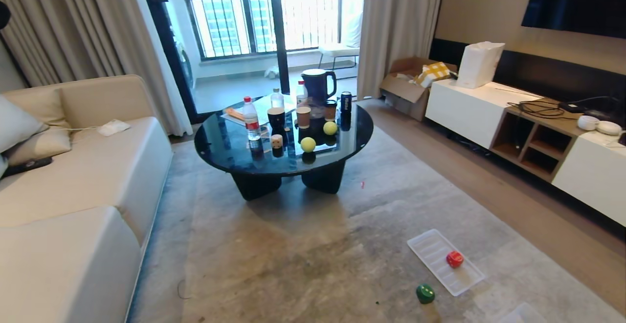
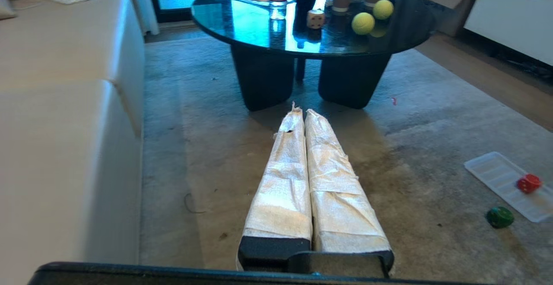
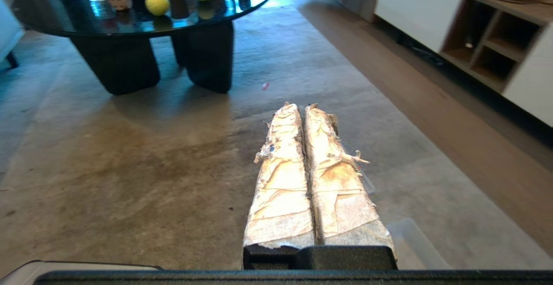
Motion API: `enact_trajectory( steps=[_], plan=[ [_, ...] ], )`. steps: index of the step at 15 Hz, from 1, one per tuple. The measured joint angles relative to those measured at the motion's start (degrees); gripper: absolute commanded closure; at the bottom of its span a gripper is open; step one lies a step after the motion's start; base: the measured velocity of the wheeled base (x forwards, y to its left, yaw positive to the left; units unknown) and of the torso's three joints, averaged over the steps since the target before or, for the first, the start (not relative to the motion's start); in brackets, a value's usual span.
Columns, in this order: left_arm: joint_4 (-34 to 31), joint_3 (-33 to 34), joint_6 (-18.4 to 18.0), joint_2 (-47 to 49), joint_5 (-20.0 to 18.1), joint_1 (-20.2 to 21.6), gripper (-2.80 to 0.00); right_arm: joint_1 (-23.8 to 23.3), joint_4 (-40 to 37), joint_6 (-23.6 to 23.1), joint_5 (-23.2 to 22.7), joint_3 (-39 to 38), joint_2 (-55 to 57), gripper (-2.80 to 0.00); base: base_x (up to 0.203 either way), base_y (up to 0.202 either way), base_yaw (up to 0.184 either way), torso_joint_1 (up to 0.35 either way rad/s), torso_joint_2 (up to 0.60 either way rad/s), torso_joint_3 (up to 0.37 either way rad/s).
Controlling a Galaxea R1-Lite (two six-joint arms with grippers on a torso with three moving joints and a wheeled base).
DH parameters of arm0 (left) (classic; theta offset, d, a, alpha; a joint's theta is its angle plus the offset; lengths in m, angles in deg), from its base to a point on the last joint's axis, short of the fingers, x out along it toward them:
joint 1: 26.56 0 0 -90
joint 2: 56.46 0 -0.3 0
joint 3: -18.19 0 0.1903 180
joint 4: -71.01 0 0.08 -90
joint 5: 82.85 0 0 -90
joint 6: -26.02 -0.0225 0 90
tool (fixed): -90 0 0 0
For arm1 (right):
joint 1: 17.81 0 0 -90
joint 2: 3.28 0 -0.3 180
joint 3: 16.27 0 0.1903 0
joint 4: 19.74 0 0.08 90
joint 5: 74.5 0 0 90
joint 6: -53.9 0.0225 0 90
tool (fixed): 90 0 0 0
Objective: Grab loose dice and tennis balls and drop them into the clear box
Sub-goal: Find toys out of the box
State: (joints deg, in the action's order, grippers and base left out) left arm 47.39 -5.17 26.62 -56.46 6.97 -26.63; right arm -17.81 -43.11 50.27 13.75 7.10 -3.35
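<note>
Resting on the rug, the dark green die (image 1: pixel 425 293) lies just beside the ribbed tray (image 1: pixel 430 252), where the red die (image 1: pixel 455 259) sits. A corner of the clear box (image 1: pixel 524 314) shows nearby at the frame's edge. On the round black table (image 1: pixel 225 151) stand the beige die (image 1: pixel 277 141) and two tennis balls (image 1: pixel 308 144), among cups and bottles. Both the left gripper (image 2: pixel 301 113) and the right gripper (image 3: pixel 300 107) hang low over the rug, fingers pressed together, holding nothing.
</note>
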Motion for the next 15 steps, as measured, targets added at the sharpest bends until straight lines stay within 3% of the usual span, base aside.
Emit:
enact_trajectory(
  steps=[11,15],
  plan=[
    [-0.02,0.0,-0.15,0.0,-0.06,-0.02,0.0,0.02,0.0,-0.05,0.02,0.0,0.0,0.0,0.001,0.011,-0.161,0.003,0.0,0.002],
    [-0.02,0.0,-0.05,0.0,-0.06,-0.02,0.0,0.0,0.0,-0.08,0.02,0.0,0.0,0.0,0.0,0.003,-0.035,0.001,0.0,0.0]
  ],
)
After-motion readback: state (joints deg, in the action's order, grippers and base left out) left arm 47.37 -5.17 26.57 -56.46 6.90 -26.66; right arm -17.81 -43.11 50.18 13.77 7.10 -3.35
